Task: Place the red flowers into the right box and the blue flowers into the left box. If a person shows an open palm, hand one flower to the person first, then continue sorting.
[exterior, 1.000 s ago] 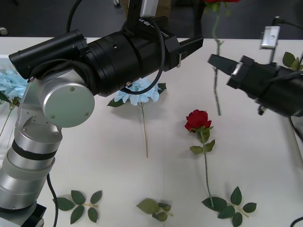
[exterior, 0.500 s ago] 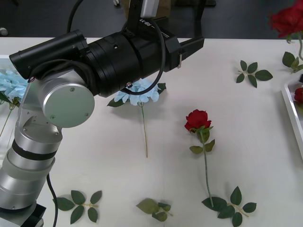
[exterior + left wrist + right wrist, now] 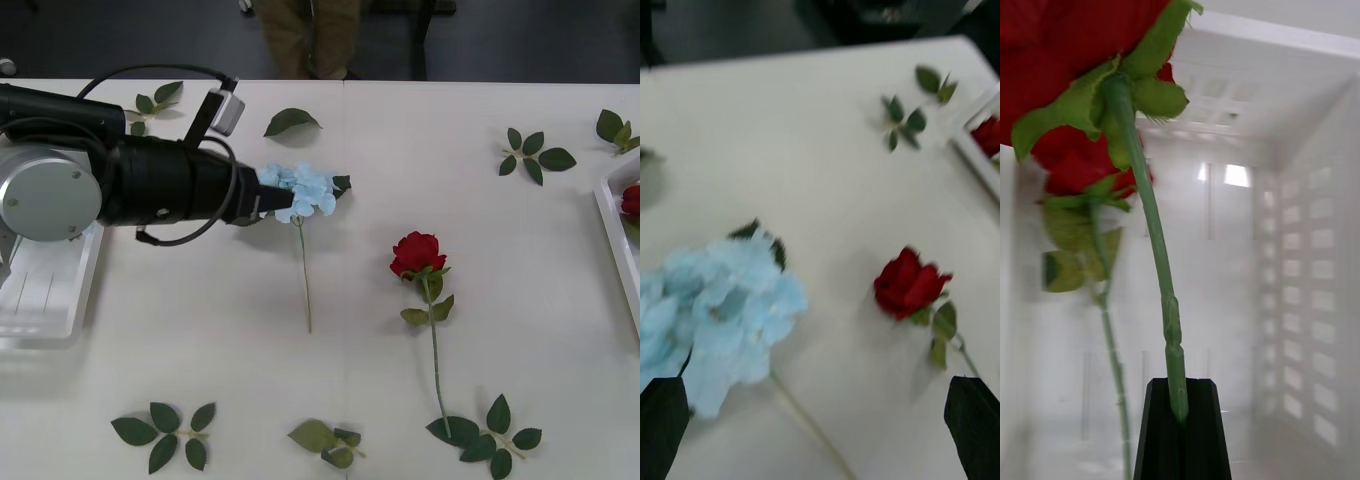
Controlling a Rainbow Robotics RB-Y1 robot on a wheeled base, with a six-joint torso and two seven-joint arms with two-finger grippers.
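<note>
Left jaws are spread wide with nothing between them; right jaws are clamped on a rose stem.

Front view: my left gripper [image 3: 285, 203] reaches in from the left, tips right at the blue flower [image 3: 305, 190] lying mid-table, near or touching the bloom's left edge; I can't tell contact from here. The left box [image 3: 55, 300] sits under the left arm at the table's left edge; what I see of its slotted base is bare, the rest is hidden by the arm. One red rose [image 3: 417, 254] lies right of centre, stem running toward me, well apart from both trays. The right box [image 3: 612, 225] shows as a white rim at the right edge with a bit of red bloom [image 3: 631, 199] inside. Loose leaf sprigs [image 3: 165, 432] are scattered round the table, not my concern.

Right wrist view: right gripper [image 3: 1180, 420] pinches the green stem of a held rose [image 3: 1067, 71], bloom hanging inside the white slotted walls of the right tray. A second rose [image 3: 1071, 169] appears to lie behind it, blurred.

Left wrist view: black fingertips [image 3: 662, 420] sit at both corners, the blue cluster just ahead beside one tip, the loose rose further off.

Status, my read: reds mostly sorted, one in hand needs releasing, one on the table left. The blue one isn't grabbed yet. No open palm visible, so no handover due.
</note>
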